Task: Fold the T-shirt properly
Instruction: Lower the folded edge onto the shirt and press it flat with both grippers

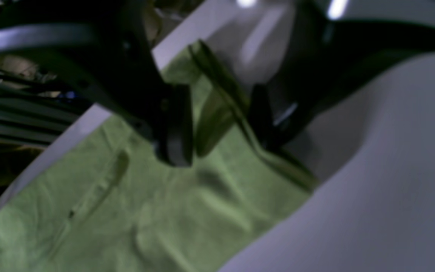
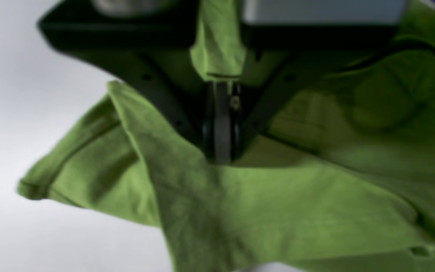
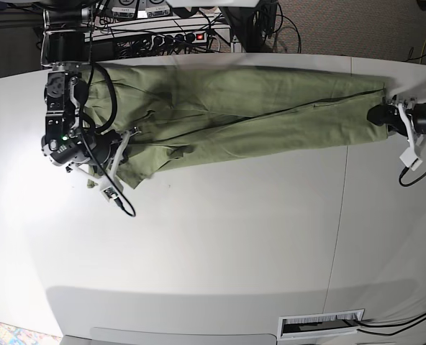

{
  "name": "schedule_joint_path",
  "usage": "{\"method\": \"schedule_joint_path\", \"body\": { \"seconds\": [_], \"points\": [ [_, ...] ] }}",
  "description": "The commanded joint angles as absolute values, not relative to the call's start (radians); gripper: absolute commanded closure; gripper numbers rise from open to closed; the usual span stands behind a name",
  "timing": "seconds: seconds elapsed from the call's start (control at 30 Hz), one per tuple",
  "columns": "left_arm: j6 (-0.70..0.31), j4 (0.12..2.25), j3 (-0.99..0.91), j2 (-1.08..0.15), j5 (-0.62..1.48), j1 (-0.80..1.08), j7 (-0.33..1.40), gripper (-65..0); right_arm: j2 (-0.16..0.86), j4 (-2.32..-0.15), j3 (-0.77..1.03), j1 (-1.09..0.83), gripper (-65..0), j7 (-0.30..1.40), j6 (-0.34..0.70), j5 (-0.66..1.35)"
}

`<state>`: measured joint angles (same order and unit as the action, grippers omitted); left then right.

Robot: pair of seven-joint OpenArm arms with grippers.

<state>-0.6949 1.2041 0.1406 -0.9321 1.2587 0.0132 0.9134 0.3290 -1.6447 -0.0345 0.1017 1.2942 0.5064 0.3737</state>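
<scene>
White desk fills most of the base view, its surface smooth and pale. Across its far half lies the T-shirt, a plain green knit spread out long from one side of the desk to the other, with creases running along its length and one edge near the desk's far rim. Its end on the right arm's side is bunched and partly folded over itself, with a sleeve sticking out onto the bare desk in the right wrist view.

At that bunched end sits the right end effector, its jaws pressed together with green cloth pinched between them and fabric draped around both fingers. At the opposite end of the shirt is the left end effector, its jaws partly open just above the cloth, a hemmed edge of the shirt running between them; nothing is clamped there. A black cable loops on the desk beside the right arm.
</scene>
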Motion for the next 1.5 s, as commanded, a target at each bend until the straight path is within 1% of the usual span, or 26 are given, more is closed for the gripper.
{"method": "schedule_joint_path", "body": {
  "seconds": [0.0, 0.37, 0.5, 0.6, 0.8, 0.87, 0.93, 1.03, 1.07, 1.13, 1.17, 1.33, 1.47],
  "points": [
    [-0.698, 1.211, 0.134, -0.945, 1.232, 0.003, 0.915, -28.5, 0.341, -1.66, -0.034, 0.12, 0.0, 1.275, 0.508, 0.372],
    [-0.698, 1.211, 0.134, -0.945, 1.174, 0.009, 0.92, -29.3, 0.341, -1.661, -0.034, 0.107, 0.0, 1.277, 0.507, 0.373],
    [-0.698, 1.211, 0.134, -0.952, 1.165, 0.041, 0.95, -29.3, 0.341, -1.661, -0.034, 0.095, 0.0, 1.287, 0.508, 0.373],
    [-0.698, 1.211, 0.134, -0.951, 1.159, 0.068, 0.941, -29.3, 0.341, -1.661, -0.034, 0.083, 0.0, 1.287, 0.507, 0.373],
    [-0.693, 1.21, 0.134, -0.904, 1.159, 0.109, 0.916, -29.1, 0.341, -1.661, -0.034, 0.077, 0.0, 1.292, 0.507, 0.374],
    [-0.693, 1.21, 0.134, -0.875, 1.159, 0.113, 0.909, -27.9, 0.341, -1.661, -0.034, 0.077, 0.0, 1.292, 0.507, 0.377],
    [-0.694, 1.21, 0.134, -0.844, 1.158, 0.114, 0.897, -25.4, 0.341, -1.661, -0.034, 0.077, 0.0, 1.291, 0.507, 0.377],
    [-0.698, 1.21, 0.134, -0.804, 1.154, 0.114, 0.897, -17.7, 0.341, -1.661, -0.034, 0.077, 0.0, 1.291, 0.507, 0.377],
    [-0.698, 1.21, 0.134, -0.795, 1.149, 0.114, 0.898, -14.1, 0.341, -1.661, -0.034, 0.077, 0.0, 1.291, 0.507, 0.377],
    [-0.698, 1.21, 0.134, -0.787, 1.144, 0.112, 0.897, -3.8, 0.341, -1.661, -0.034, 0.077, 0.0, 1.291, 0.508, 0.377],
    [-0.698, 1.21, 0.134, -0.787, 1.144, 0.107, 0.897, 0.0, 0.341, -1.661, -0.034, 0.077, 0.0, 1.291, 0.508, 0.377],
    [-0.698, 1.211, 0.121, -0.793, 1.148, 0.054, 0.937, 0.0, 0.341, -1.661, -0.034, 0.077, 0.0, 1.287, 0.507, 0.377],
    [-0.698, 1.211, 0.061, -0.803, 1.202, 0.01, 0.983, 0.0, 0.341, -1.661, -0.034, 0.077, 0.0, 1.26, 0.507, 0.373]
  ]
}}
